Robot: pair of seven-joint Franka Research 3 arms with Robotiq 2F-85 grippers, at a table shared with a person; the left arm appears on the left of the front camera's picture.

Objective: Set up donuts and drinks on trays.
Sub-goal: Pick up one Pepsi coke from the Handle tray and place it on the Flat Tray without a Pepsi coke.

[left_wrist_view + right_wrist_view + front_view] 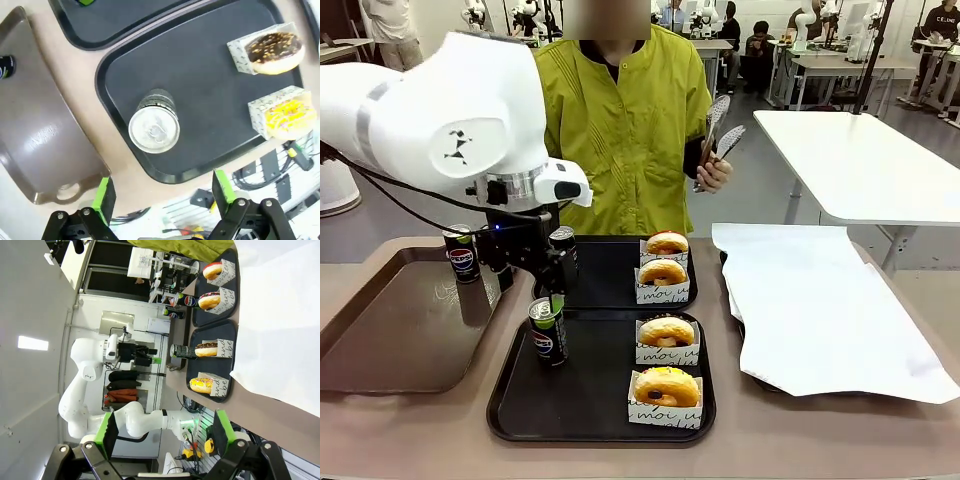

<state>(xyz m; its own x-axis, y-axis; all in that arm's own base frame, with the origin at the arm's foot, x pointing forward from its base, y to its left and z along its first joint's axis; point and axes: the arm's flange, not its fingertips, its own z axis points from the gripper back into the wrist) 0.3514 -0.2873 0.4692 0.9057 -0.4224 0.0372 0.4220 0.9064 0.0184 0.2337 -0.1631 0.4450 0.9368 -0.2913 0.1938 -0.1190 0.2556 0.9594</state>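
A black Pepsi can (548, 332) stands upright at the left end of the near black tray (590, 415). My left gripper (535, 290) hangs just above it, open and apart from it. From the left wrist, the can's silver top (154, 131) lies beyond the open left gripper (164, 192). Two donuts (667, 332) (666, 387) in paper holders sit at that tray's right end. The far black tray (610, 290) carries a second can (563, 245) and two donuts (667, 243) (663, 272). My right gripper (165, 432) is open, empty and off the table's side.
A glossy brown tray (390, 340) at the left holds one more can (461, 253). A white-paper-lined tray (820, 320) fills the right side. The person in a green top stands across the table, one hand (715, 170) holding tongs (717, 130).
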